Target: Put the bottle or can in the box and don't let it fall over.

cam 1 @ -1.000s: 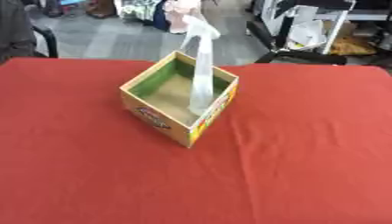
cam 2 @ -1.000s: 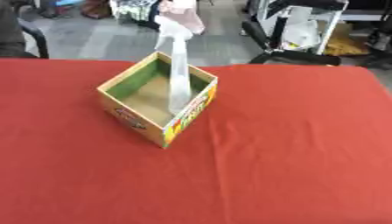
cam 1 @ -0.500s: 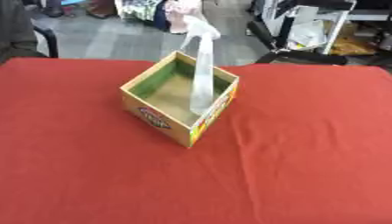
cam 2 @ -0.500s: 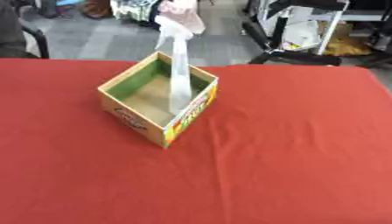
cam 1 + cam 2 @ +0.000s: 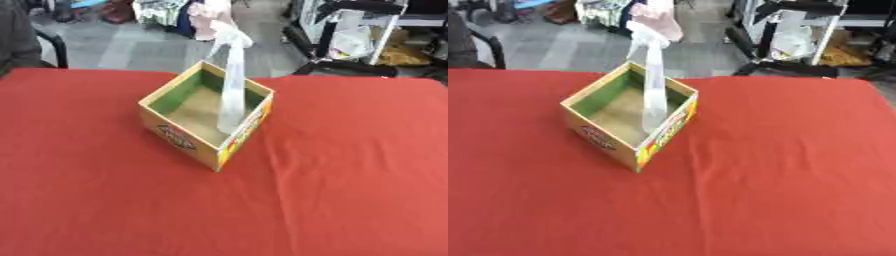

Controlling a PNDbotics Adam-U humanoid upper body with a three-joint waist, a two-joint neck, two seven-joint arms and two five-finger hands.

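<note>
Open cardboard box [image 5: 206, 131] sits cornerwise on the red-covered bench [image 5: 350, 190], yellow printed sides, green inner walls, brown floor showing. A tall, slim, pale translucent bottle [image 5: 231, 95] stands inside it, base against the inner wall on the box's right side, body running up well above the rim. Its top looks like a spray-type head, though that part blends into the clutter behind.

Neither robot hand shows in either eye view, so nothing can be said of fingers; whatever set the bottle there is out of frame. Nothing touches the bottle that I can see.

Judgement: the placing looks done, bottle in the box and upright or near it. I cannot tell whether it leans on the wall or stands free.

Risks from here: the bottle is tall against a shallow box, so most of its length is unsupported. A knock to the box, a tug on the cloth, or a returning arm brushing the top could tip it over the rim.
</note>
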